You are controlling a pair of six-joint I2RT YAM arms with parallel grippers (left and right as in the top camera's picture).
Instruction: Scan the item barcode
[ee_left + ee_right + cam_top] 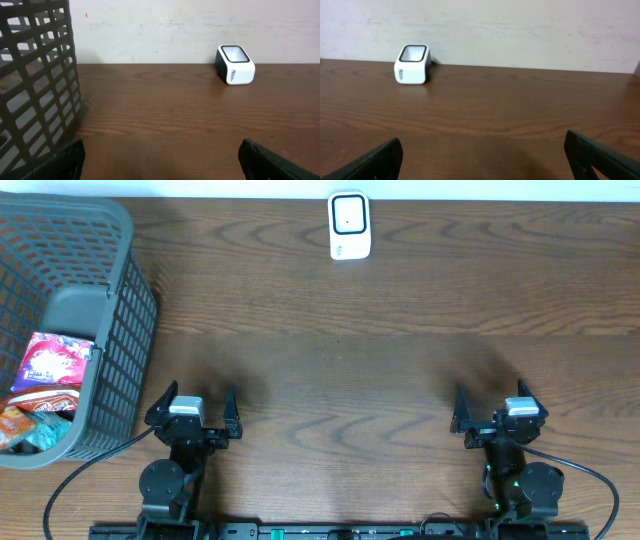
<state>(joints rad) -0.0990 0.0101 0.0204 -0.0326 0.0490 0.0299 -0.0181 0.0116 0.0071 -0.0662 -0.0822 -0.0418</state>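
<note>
A white barcode scanner (349,225) with a dark window stands at the back middle of the wooden table, also seen as the scanner (235,65) and the scanner (412,64) from the wrists. Snack packets (52,365) lie in the grey basket (95,300) at the left. My left gripper (192,402) rests near the front left, beside the basket, jaws wide open and empty. My right gripper (494,406) sits at the front right, open and empty too. Bare wood shows between each pair of fingers.
The basket's mesh wall (37,90) stands close on the left of the left gripper. A pale wall (520,30) runs behind the table's back edge. Cables trail from both arm bases at the front edge.
</note>
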